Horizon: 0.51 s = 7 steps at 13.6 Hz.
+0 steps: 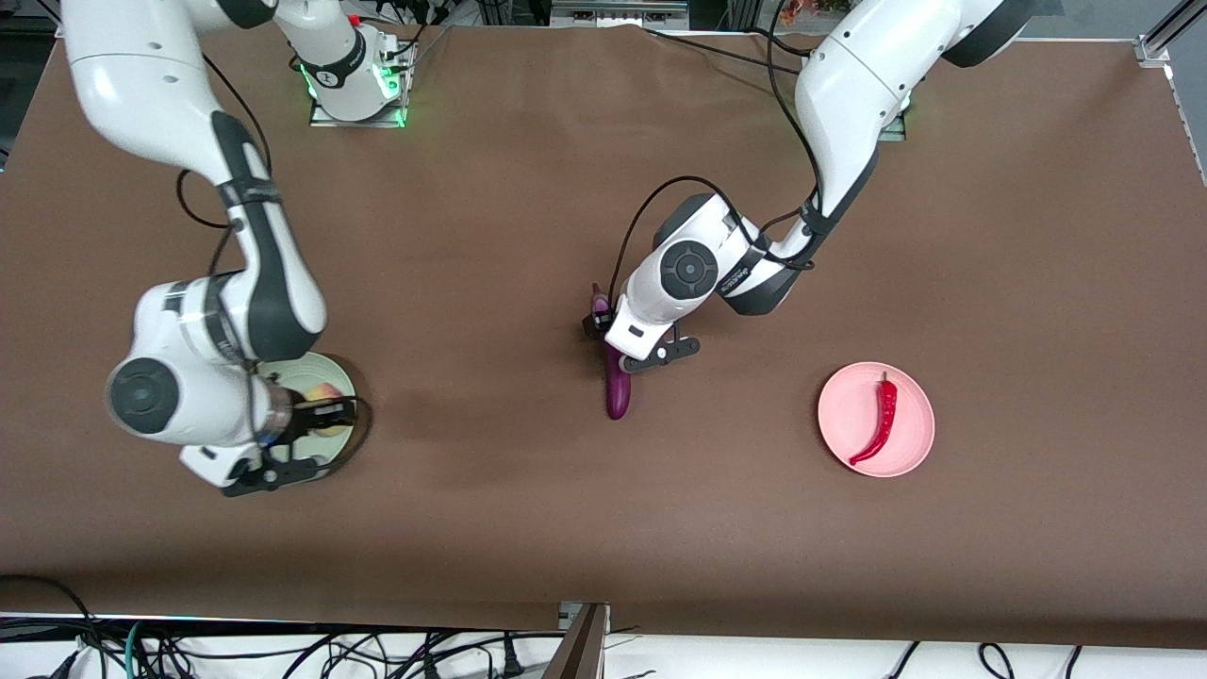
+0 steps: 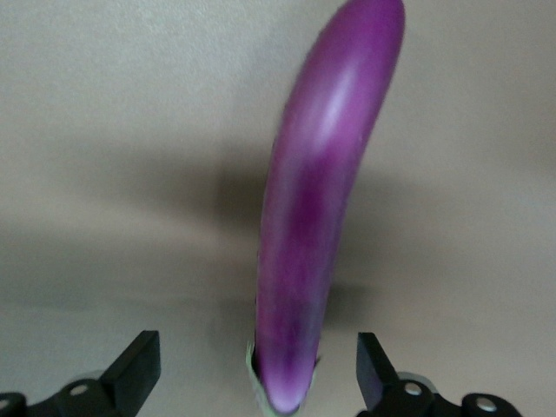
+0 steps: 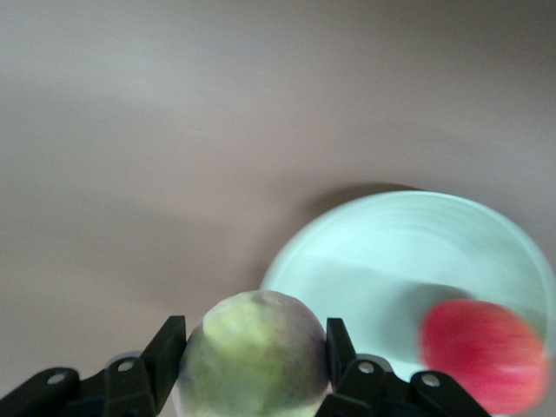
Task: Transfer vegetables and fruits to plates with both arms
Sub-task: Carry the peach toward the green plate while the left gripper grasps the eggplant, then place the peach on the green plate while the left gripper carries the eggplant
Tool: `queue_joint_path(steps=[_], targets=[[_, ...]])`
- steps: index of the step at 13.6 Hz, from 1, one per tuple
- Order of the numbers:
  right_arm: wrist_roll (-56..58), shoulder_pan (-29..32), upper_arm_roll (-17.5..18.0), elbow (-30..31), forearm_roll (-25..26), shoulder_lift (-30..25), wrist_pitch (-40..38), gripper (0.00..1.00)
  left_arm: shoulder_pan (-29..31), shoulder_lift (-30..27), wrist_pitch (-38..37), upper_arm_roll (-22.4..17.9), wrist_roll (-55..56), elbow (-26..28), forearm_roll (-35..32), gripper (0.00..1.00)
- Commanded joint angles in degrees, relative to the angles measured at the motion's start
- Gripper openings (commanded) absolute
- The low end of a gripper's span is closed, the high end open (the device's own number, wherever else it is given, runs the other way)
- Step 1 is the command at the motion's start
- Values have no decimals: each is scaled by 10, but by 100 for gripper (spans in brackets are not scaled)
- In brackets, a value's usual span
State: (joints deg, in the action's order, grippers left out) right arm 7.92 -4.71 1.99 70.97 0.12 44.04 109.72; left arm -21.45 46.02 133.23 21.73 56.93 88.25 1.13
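Brown table (image 1: pixel 528 189): left jaws released astride eggplant (image 1: pixel 618 389), right jaws clenched on peach (image 3: pixel 254 354).

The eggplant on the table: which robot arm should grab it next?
Probably the left one. Its claw is open with the eggplant between its fingers, while the right claw is busy holding a peach by the green plate.

No readable txt, labels, nos. or signs anywhere. Left arm (image 1: pixel 754 273) has a small dark print on its wrist link nr the grey joint, too small to make out. Nothing legible in either wrist view.
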Motion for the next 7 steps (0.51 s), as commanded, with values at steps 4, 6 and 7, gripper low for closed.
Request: queue_joint_path(steps=[4,6,7], targets=[[13,11,2,24,50,18,37,8,-99,66,4,-107,37,-111,-8,85],[10,11,2,27,49,26,51,8,-99,66,4,-107,37,-110,-9,69],[7,11,2,28,49,32,55,8,-102,65,4,-107,37,-110,-10,59]])
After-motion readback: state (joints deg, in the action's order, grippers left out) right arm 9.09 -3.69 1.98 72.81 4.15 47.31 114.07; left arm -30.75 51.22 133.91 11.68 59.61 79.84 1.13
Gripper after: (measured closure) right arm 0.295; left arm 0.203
